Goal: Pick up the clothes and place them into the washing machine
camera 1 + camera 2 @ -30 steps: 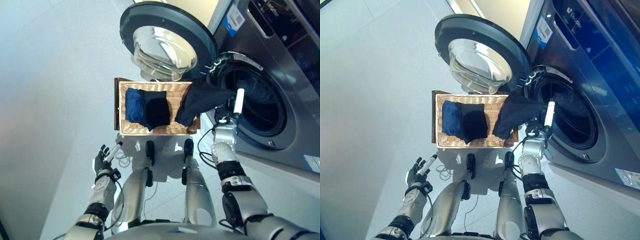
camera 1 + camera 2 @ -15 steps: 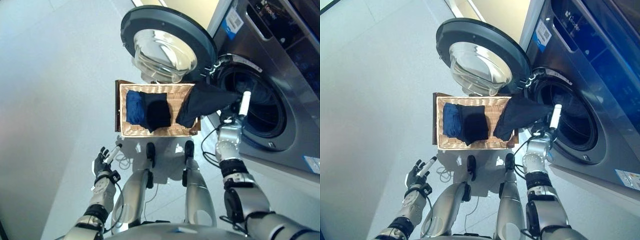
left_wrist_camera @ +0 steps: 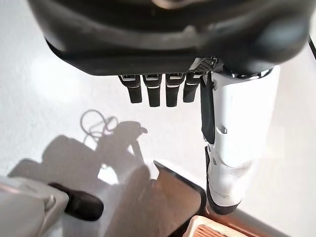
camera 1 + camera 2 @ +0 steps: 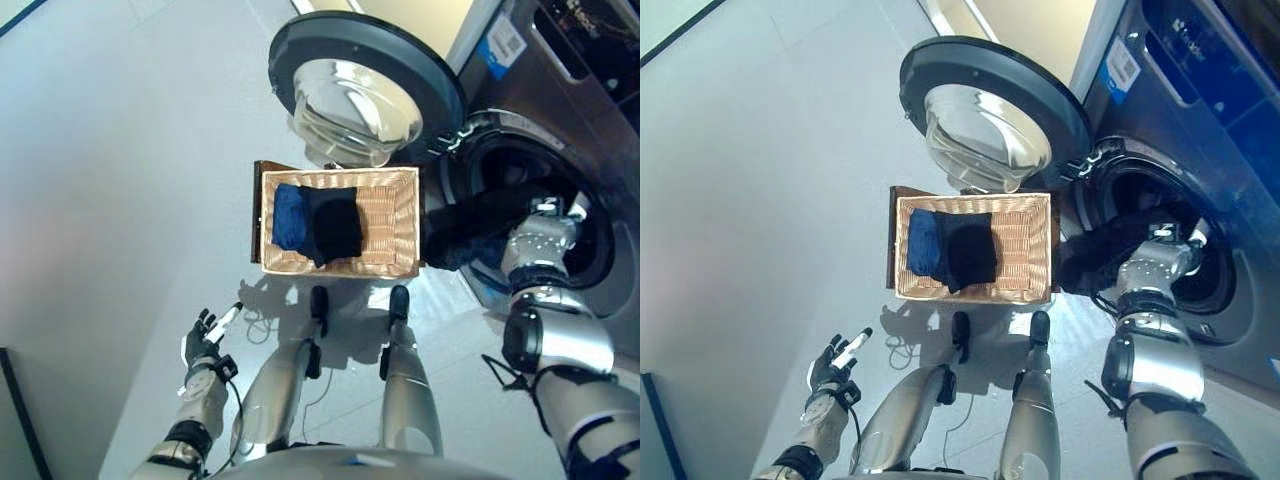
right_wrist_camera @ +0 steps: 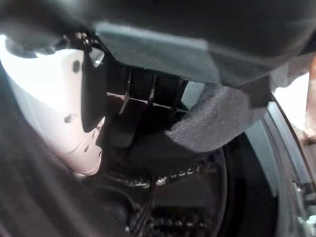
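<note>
Fingers of right hand (image 4: 1160, 262) gripping dark garment (image 4: 1095, 252) at washing machine (image 4: 1200, 130) mouth, left hand (image 4: 832, 362) loose, basket (image 4: 1025, 245) holding blue and black clothes (image 4: 952, 247)

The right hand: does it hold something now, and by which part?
The right hand holds a dark garment at the washing machine's opening, gripping one end; the rest hangs out over the rim.

One washing machine (image 4: 1200, 120), one wicker basket (image 4: 1025, 240), and three garments: blue (image 4: 924, 243), black (image 4: 970, 250), dark (image 4: 1100, 250).
</note>
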Motion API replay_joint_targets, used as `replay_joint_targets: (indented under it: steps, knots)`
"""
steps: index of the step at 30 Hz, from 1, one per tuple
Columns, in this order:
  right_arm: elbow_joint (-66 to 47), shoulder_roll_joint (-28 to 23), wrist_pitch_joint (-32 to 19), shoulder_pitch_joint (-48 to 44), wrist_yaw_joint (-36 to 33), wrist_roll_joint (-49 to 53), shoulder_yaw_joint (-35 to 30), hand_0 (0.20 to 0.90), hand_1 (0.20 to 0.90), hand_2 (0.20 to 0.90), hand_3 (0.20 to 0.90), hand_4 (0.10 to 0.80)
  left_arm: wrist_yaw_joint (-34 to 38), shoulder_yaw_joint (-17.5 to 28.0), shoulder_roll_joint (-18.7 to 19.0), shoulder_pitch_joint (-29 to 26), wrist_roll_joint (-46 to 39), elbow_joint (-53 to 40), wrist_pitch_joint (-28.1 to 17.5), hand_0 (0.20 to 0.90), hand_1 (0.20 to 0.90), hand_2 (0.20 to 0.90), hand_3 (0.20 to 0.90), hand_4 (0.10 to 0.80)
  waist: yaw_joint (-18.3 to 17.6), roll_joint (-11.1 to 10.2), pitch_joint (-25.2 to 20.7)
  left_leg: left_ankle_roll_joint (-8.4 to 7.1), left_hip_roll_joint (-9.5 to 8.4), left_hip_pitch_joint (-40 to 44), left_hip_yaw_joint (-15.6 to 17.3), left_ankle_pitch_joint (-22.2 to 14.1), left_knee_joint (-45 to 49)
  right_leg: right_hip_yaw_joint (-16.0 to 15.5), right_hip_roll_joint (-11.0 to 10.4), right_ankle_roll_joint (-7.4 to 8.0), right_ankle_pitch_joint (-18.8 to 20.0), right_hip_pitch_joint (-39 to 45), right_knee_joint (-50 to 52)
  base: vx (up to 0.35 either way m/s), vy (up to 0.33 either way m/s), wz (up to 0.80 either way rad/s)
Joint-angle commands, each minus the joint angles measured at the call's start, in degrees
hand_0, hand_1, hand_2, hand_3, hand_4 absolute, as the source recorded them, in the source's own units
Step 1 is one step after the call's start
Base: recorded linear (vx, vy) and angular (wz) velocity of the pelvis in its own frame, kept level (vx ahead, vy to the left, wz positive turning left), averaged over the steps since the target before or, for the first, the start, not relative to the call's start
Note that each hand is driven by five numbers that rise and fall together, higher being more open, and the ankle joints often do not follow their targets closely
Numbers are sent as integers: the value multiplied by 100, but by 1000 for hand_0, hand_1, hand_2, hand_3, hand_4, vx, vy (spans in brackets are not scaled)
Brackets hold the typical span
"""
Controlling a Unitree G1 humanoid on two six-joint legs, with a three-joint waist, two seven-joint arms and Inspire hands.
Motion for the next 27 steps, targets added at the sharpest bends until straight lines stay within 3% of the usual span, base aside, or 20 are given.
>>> replay_joint_targets:
  steps: [1,7,16,27]
  knots:
    - [-463,-2068,-942,-1176,140,-349,311,200,200,200,200,300,69,-101,315,161,84,113,-211,900,900,900,900,800,-28,135,-437,-642,120,218,-79,-143,-122,114,331,-206,-851,156,763,0,0,0]
    - [-378,-2312,-1127,-1495,-265,-483,331,200,200,200,200,300,108,-151,292,225,73,94,-204,900,900,900,900,800,-35,292,-468,-653,89,228,-90,-96,-209,134,321,-202,-865,129,757,5,2,-2]
    - [-113,-2292,-782,-1725,-294,-725,657,200,200,200,200,300,32,-299,219,259,2,7,-229,900,900,900,900,800,-3,543,-463,-660,55,213,-80,-23,-272,152,321,-226,-888,38,834,0,0,0]
    - [204,-2318,-434,-1640,-166,-981,807,200,200,200,200,300,0,-305,220,274,-32,-42,-264,900,900,900,900,800,39,654,-471,-659,40,174,-66,13,-288,171,316,-243,-886,-67,927,0,0,0]
